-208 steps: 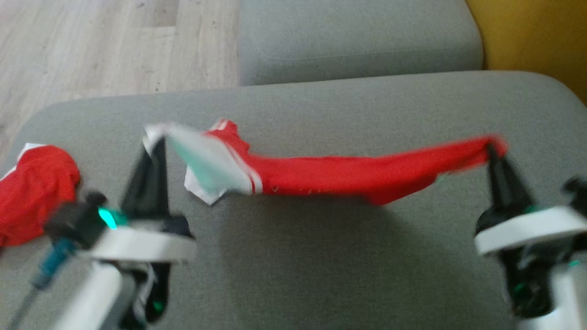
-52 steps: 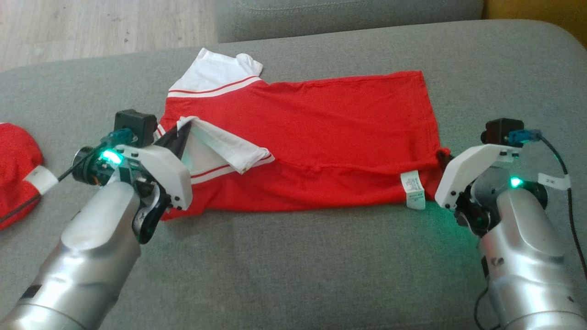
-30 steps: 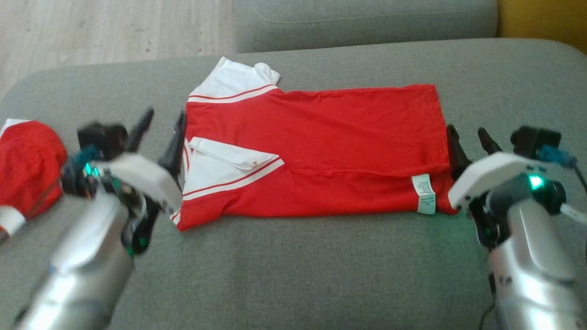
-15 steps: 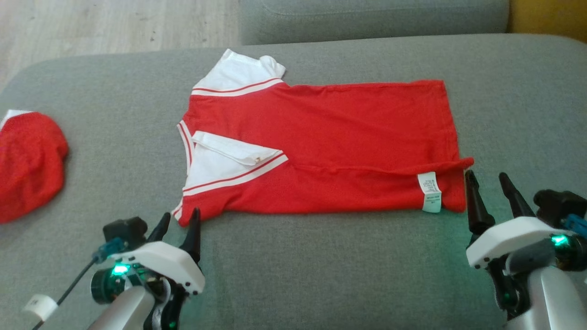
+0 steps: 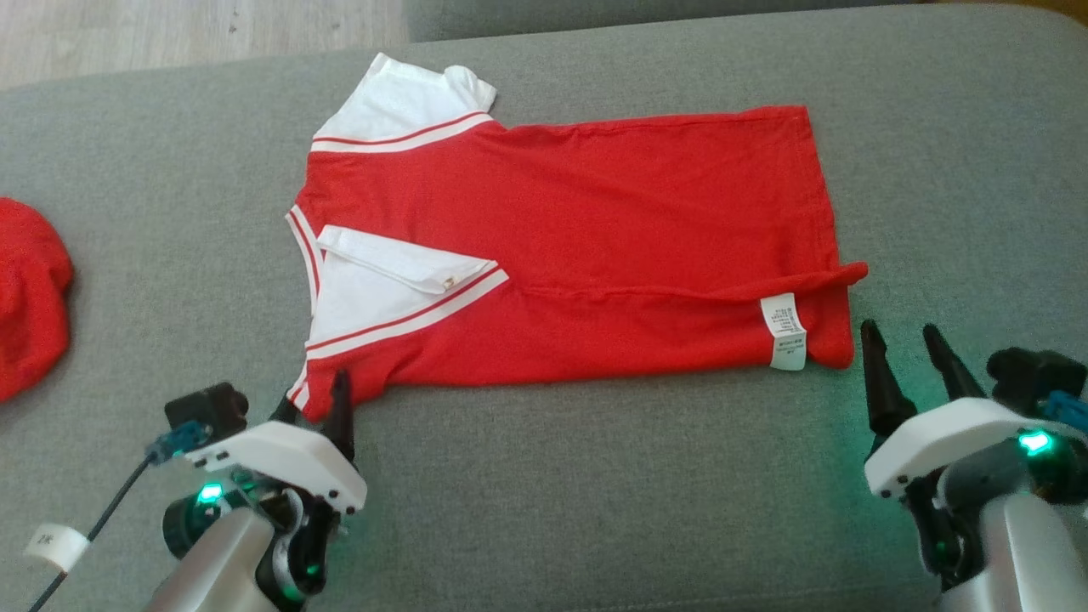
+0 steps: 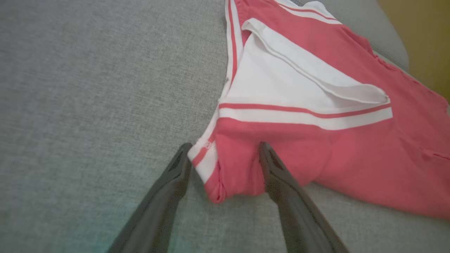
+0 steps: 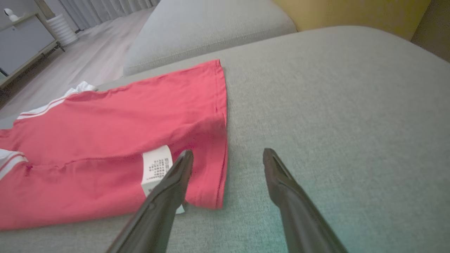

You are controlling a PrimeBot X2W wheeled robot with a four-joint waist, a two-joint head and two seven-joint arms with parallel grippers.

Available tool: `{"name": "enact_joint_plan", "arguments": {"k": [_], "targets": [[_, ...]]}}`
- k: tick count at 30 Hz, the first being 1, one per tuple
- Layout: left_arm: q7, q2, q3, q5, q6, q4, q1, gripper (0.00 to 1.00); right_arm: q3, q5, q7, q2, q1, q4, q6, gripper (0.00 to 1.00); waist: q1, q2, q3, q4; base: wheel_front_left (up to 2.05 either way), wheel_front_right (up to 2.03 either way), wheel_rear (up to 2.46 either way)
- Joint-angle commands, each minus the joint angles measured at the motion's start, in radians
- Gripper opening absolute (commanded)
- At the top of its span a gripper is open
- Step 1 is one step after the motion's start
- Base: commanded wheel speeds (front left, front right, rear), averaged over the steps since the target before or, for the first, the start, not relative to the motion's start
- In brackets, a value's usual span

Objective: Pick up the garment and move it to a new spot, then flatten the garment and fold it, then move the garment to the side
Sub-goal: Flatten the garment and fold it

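**Head view.** The garment [image 5: 595,246], a red shirt with white, red-striped sleeves, lies flat on the grey cushion [image 5: 595,510], folded along its length. The neck end is toward my left and the hem toward my right. One white sleeve [image 5: 391,285] is turned in on top of the red body, and the other [image 5: 399,106] sticks out at the far left corner. A white label [image 5: 786,331] shows near the near right corner, where the upper layer curls up a little. A second red cloth [image 5: 30,297] lies well apart at the left edge of the cushion. Wooden floor [image 5: 170,34] shows beyond it.

**Left wrist view.** My left gripper [image 6: 225,146] has its jaws spread and holds nothing. The near left corner of the garment [image 6: 316,116] lies between its two fingers [image 6: 281,182]. I cannot tell whether they touch the cloth. In the head view this gripper [image 5: 314,399] sits at that same corner.

**Right wrist view.** My right gripper [image 7: 228,152] is also released and empty. It is low over the cushion [image 7: 334,105], just beside the hem corner of the garment [image 7: 123,116]. One finger [image 7: 165,196] crosses in front of the label [image 7: 154,167], and the other is over bare cushion. In the head view this gripper [image 5: 899,330] is just off the near right corner.
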Motion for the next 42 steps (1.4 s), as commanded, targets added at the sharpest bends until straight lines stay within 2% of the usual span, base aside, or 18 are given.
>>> {"name": "enact_joint_plan", "arguments": {"k": [1,2,3,4,13,14,15,18,22,26,35,38,42], "targets": [[-0.003,0.011,0.041,-0.009,-0.004,-0.008,-0.034,0.77,0.024,0.004,0.002,-0.005,-0.042,-0.021,0.008,1.0,0.0,0.0,0.004,0.001,0.0,0.0,0.0],[-0.006,0.009,0.042,-0.01,-0.007,-0.005,-0.037,0.49,0.028,0.006,0.005,-0.005,-0.047,-0.006,0.008,1.0,0.0,0.0,0.007,0.001,0.0,0.0,0.0],[-0.007,0.007,0.041,-0.01,-0.01,-0.002,-0.04,0.28,0.031,0.011,0.006,-0.005,-0.053,0.011,0.008,1.0,0.0,0.0,0.01,0.002,0.0,0.0,0.0],[-0.009,0.005,0.04,-0.01,-0.014,0.0,-0.043,0.0,0.035,0.012,0.008,-0.005,-0.06,0.028,0.008,1.0,0.0,0.0,0.014,0.004,0.0,0.0,0.0],[-0.062,0.004,0.046,0.003,-0.045,-0.039,-0.069,0.0,0.075,0.052,0.016,-0.005,-0.138,0.222,0.008,1.0,0.0,0.0,0.024,0.032,0.0,0.0,0.0],[-0.066,0.006,0.048,0.004,-0.046,-0.049,-0.069,0.0,0.077,0.057,0.018,-0.005,-0.144,0.242,0.008,0.8,0.0,0.0,0.022,0.037,0.0,0.0,0.0],[-0.071,0.01,0.05,0.005,-0.047,-0.059,-0.07,0.0,0.078,0.065,0.02,-0.005,-0.149,0.261,0.008,0.47,0.0,0.0,0.019,0.041,0.0,0.0,0.0],[-0.08,0.022,0.058,0.006,-0.047,-0.097,-0.066,0.0,0.07,0.102,0.006,-0.005,-0.163,0.303,0.008,0.0,0.0,0.0,0.007,0.048,0.0,0.0,0.0],[-0.084,0.049,0.069,0.007,-0.039,-0.165,-0.048,0.0,0.053,0.135,-0.023,-0.005,-0.179,0.324,0.008,0.0,0.0,0.0,-0.02,0.052,0.0,0.0,0.0],[-0.077,0.09,0.078,0.012,-0.02,-0.264,-0.013,0.0,0.033,0.159,-0.014,-0.005,-0.181,0.292,0.008,0.0,0.0,0.0,-0.05,0.053,0.0,0.0,0.0],[0.013,0.211,0.074,0.01,0.077,-0.547,0.151,0.0,-0.009,0.175,0.172,-0.005,-0.032,0.047,0.008,0.0,0.0,0.0,-0.102,0.054,0.0,0.0,0.0],[0.033,0.221,0.063,-0.005,0.111,-0.598,0.225,0.0,-0.008,0.183,0.22,-0.005,0.044,-0.016,0.008,0.0,0.0,0.0,-0.105,0.05,0.0,0.0,0.0],[0.031,0.215,0.051,-0.024,0.129,-0.608,0.303,0.0,-0.015,0.192,0.232,-0.005,0.117,-0.05,0.008,0.0,0.0,0.0,-0.101,0.045,0.0,0.0,0.0]]}}
